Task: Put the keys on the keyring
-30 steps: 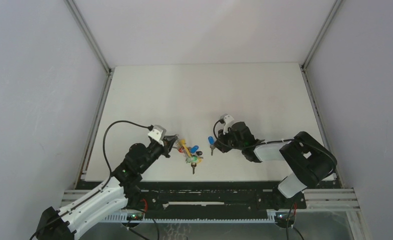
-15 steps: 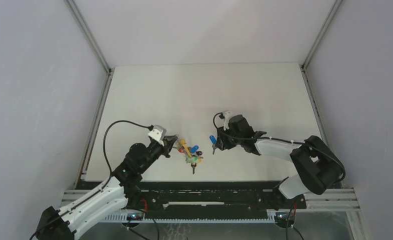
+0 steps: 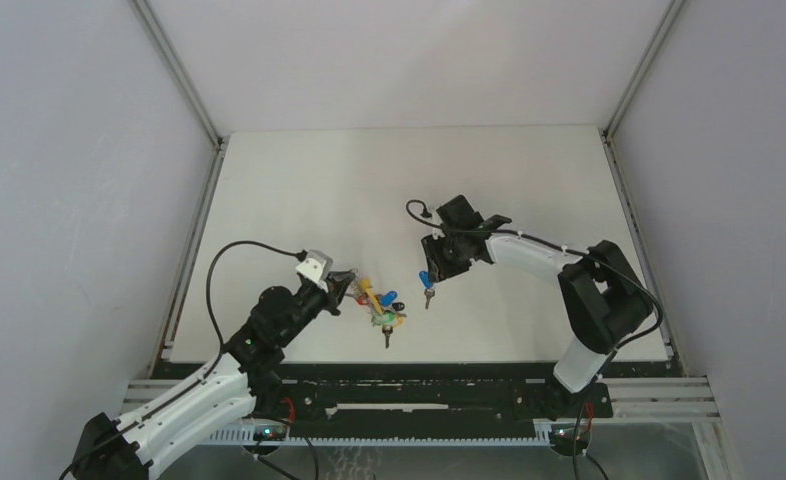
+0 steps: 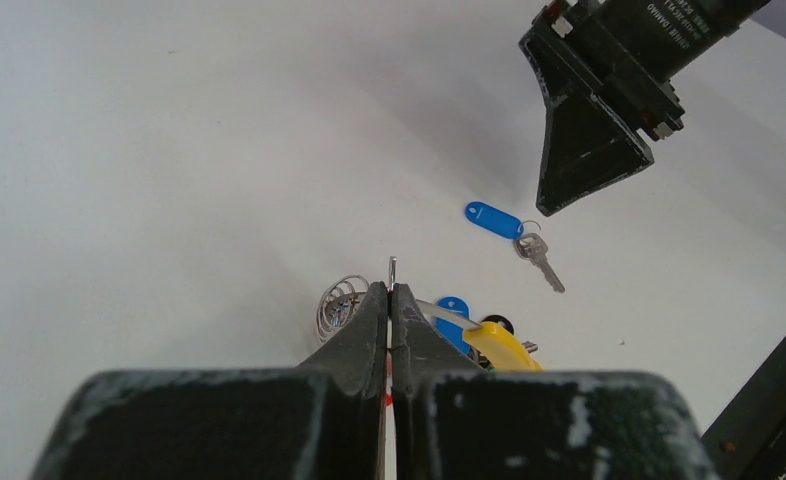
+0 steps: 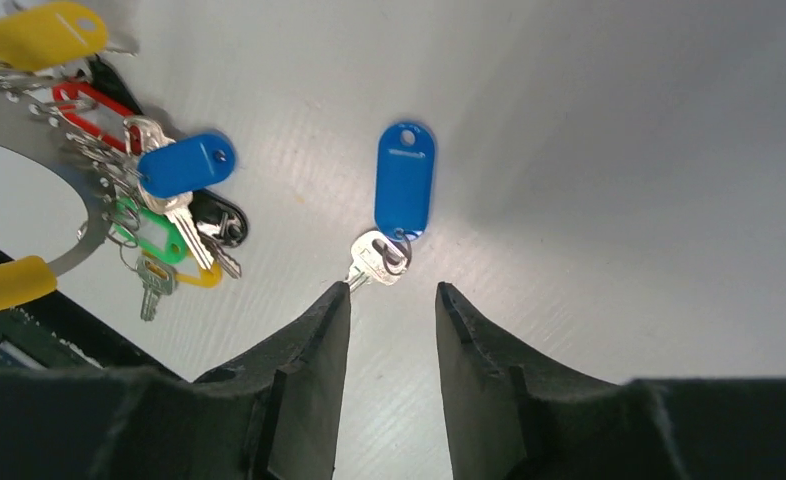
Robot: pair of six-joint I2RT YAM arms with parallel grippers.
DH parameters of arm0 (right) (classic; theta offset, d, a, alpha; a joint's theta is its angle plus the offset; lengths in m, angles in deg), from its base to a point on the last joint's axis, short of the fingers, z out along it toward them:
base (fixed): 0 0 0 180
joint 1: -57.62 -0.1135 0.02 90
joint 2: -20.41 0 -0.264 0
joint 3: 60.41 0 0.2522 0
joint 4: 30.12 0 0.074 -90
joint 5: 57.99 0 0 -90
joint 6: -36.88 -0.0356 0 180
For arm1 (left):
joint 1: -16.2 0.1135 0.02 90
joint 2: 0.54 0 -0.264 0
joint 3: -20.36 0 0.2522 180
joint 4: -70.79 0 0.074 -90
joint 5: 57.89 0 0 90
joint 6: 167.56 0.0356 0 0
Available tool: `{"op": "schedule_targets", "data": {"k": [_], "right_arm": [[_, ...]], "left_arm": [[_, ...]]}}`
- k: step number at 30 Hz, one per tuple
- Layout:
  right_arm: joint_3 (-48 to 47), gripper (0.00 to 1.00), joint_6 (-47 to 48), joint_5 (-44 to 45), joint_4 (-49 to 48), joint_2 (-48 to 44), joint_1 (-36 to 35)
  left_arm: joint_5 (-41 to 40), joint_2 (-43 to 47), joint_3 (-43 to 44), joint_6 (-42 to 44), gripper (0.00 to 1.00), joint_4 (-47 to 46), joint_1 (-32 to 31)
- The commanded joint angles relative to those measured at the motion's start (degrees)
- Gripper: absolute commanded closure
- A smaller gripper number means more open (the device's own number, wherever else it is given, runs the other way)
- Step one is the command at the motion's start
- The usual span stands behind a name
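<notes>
My left gripper (image 4: pixel 390 290) is shut on the keyring (image 4: pixel 443 313), whose thin metal end pokes out between the tips. The ring's grey band (image 5: pixel 87 215) and yellow section (image 5: pixel 1 284) curve past a bunch of keys (image 3: pixel 382 306) with blue (image 5: pixel 184 165), red, green, black and yellow heads. To the right of the bunch, one blue-tagged key (image 5: pixel 404 180) lies alone on the table (image 3: pixel 426 284). My right gripper (image 5: pixel 391 290) hovers just behind it, open and holding nothing, with its left fingertip near the key's blade (image 5: pixel 373 259).
A coil of small split rings (image 4: pixel 337 300) lies beside my left fingers. The white table (image 3: pixel 389 180) has raised rails along its left and right edges, and grey walls enclose it. A black frame runs along the near edge.
My right gripper opened and let go of the blue-tagged key, then pulled back and away towards the far side. The key now lies on the table. The left arm held still.
</notes>
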Motion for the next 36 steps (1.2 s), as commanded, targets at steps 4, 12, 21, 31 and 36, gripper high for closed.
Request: {"op": "schedule_targets", "data": {"k": [4,12,21,31,36], "right_arm": [[-4.0,0.66,-0.5,-8.9,5.7,4.5,3.8],[-4.4,0.7,-1.4,-17.1,3.0,7.9,6.2],[-4.7,0.76,-3.0,-21.7,0.0,12.0,8.7],[-5.3,0.83,-3.7,-23.3,-1.3,14.2,10.0],[-5.4,0.92,-3.3,-23.6,-1.2,14.5,10.0]], "left_arm": [[-0.7,0.4,1.0,-0.7,1.0,-2.7,0.3],[-0.6,0.0,1.0,-0.7,1.0,-2.9,0.4],[-0.7,0.1,1.0,-0.6,1.0,-2.9,0.4],[-0.7,0.0,0.9,-0.6,1.0,-2.9,0.4],[-0.8,0.1,0.9,-0.6,1.0,-2.9,0.4]]}}
